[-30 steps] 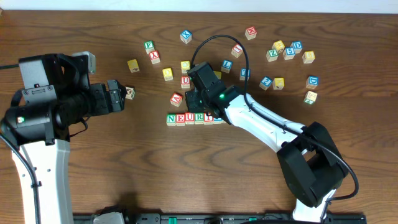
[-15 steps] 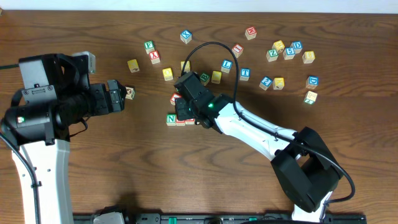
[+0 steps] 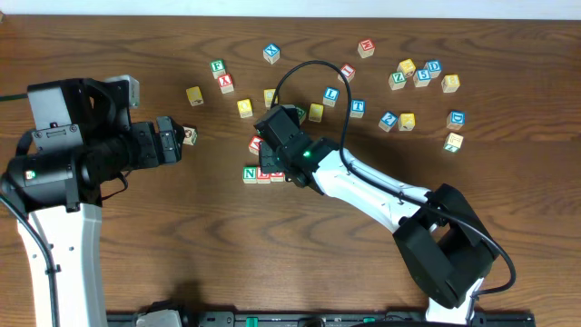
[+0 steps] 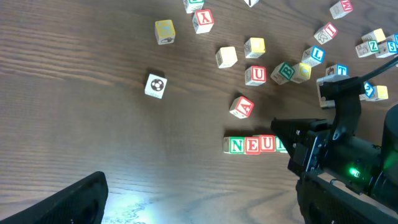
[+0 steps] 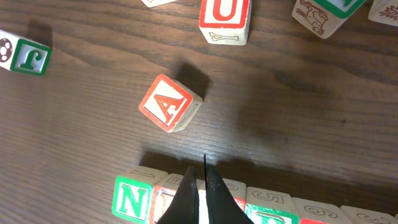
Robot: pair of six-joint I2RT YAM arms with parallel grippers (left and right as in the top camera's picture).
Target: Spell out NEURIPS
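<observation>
Right hand is pinched fully shut on nothing, tips at the far edge of the word row, just beside the red E and U cubes; contact is unclear. That row lies mid-tabletop, with N, E, U readable and the rest hidden under the arm. Any sideways or downward push risks shoving the E cube out of line, or nudging the stray A cube nearby. Left hand hangs wide open and empty, well apart

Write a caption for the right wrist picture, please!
Shut right gripper pointing at the row of small wooden letter cubes, near a tilted red-lettered A cube.
</observation>
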